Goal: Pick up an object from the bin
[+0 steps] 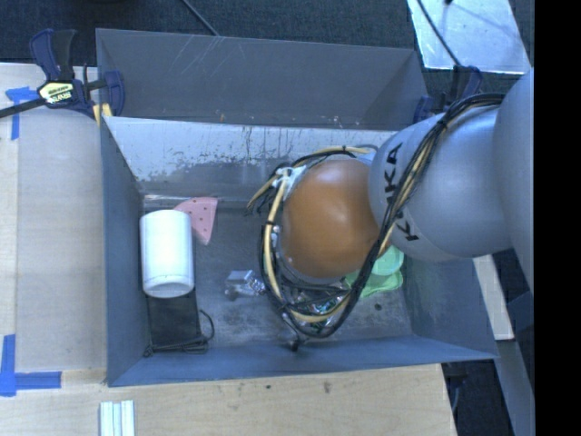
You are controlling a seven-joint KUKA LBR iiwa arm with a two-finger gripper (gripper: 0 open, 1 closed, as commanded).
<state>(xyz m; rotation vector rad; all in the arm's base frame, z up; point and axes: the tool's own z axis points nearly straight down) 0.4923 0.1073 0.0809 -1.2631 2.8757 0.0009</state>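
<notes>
Currently | gripper [298,328] low in bin [272,89], near-middle, under my orange cover [327,216]; open or closed: cannot tell | nearest: small silvery piece [243,284] just left, green soft thing [388,271] right | risk: closing blind between them on nothing; cables [270,236] may snag the green one.

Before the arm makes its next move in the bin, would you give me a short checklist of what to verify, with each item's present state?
1. Thing directly beneath the arm identified: cannot tell; the orange cover hides the floor under it.
2. Nearest thing known: ok; a green thing pokes out from under the cover on the view's right, mostly hidden.
3. Small metal piece free: ok; it lies alone just left of the cover.
4. White cylinder clear of the arm: ok; it lies on its side at the left, pink triangle beside its far end, black pouch at its near end.
5. Cables clear of the near wall: cannot tell; they loop low beside it.
</notes>
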